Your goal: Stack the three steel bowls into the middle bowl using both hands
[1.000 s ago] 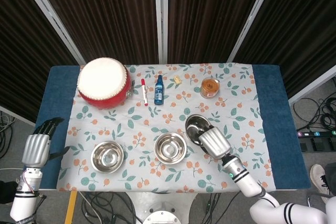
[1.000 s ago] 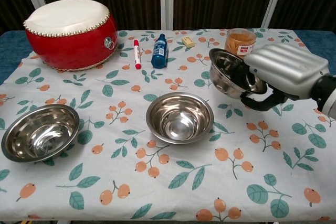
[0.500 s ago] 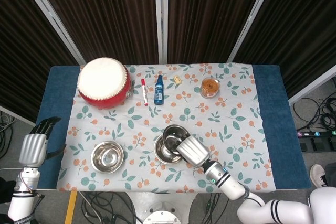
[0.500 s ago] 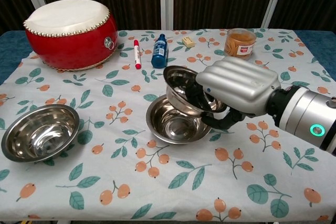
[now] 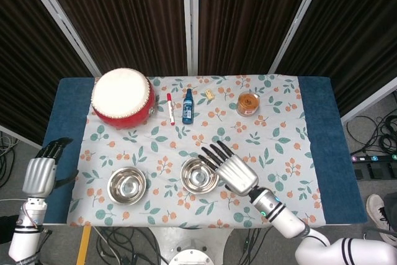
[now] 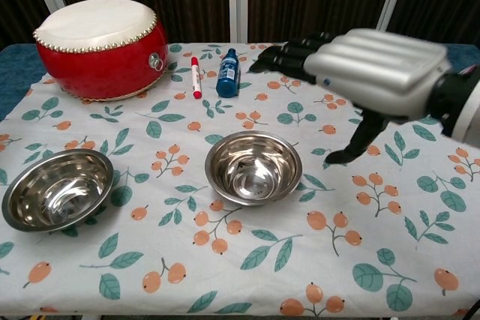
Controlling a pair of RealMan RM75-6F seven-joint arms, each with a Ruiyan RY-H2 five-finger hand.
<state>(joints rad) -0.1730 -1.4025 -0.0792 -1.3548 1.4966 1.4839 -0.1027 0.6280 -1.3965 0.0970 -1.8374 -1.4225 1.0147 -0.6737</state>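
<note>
A: Status of the stack?

B: The middle bowl (image 6: 253, 168) sits at the centre of the near half of the table (image 5: 316, 153). Its rim looks doubled in the chest view, so one bowl appears to be nested inside it already, though the pictures do not settle this. Judged from that, one placement is done.

A: What is left?

B: The left bowl (image 6: 58, 188) stands alone at 9 o'clock from the middle bowl, well apart from it. It is not yet stacked. No separate bowl shows on the right side.

A: State of the right hand?

B: The right hand (image 6: 365, 73) hangs above the table at about 2 o'clock from the middle bowl, fingers (image 6: 289, 55) spread and extended. It holds nothing and touches no bowl.

A: And the left hand?

B: The left hand (image 5: 40, 174) is off the table's left edge, at 9 o'clock from the left bowl. Its fingers are apart and it holds nothing. Judgement: the remaining bowl falls to this hand.
</note>
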